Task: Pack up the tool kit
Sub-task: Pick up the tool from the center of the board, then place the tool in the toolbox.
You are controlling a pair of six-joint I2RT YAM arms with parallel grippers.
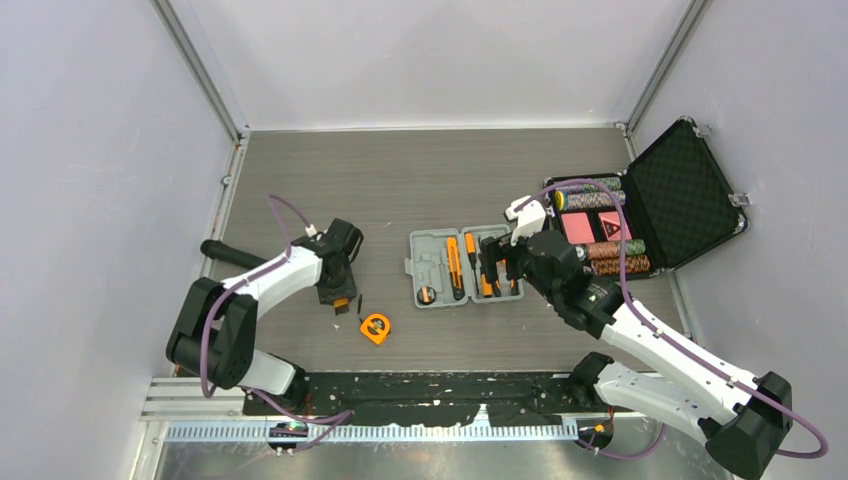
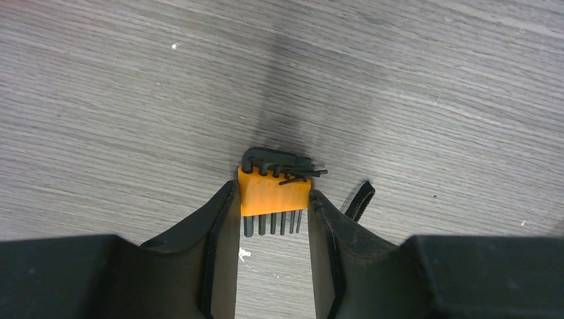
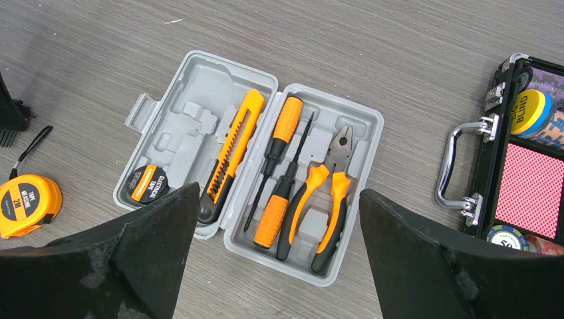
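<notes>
Bare bench (image 1: 420,180) lies open beyond the grey case (image 3: 193,106). The tape measure (image 1: 375,328) and the left claw (image 1: 336,296), gripping the hex key holder (image 2: 274,191), sit on its left approach; the black chip case (image 1: 685,190) crowds its right.

Black chip case (image 1: 688,188) at 3 o'clock on grey table (image 1: 400,180), lid open; poker chips (image 1: 618,264), red decks (image 1: 578,226) inside.

The tool kit case (image 1: 430,262) is lying open at the centre of the top view. The tape measure (image 1: 375,328) is sitting lower left of it, and the hex key set (image 2: 274,193) further left. The chip case (image 1: 680,190) is standing open at the right edge. Inside the kit, from left to right, are lying the tape roll (image 3: 147,183), knife (image 3: 233,153), two screwdrivers (image 3: 286,126) and pliers (image 3: 326,193).
</notes>
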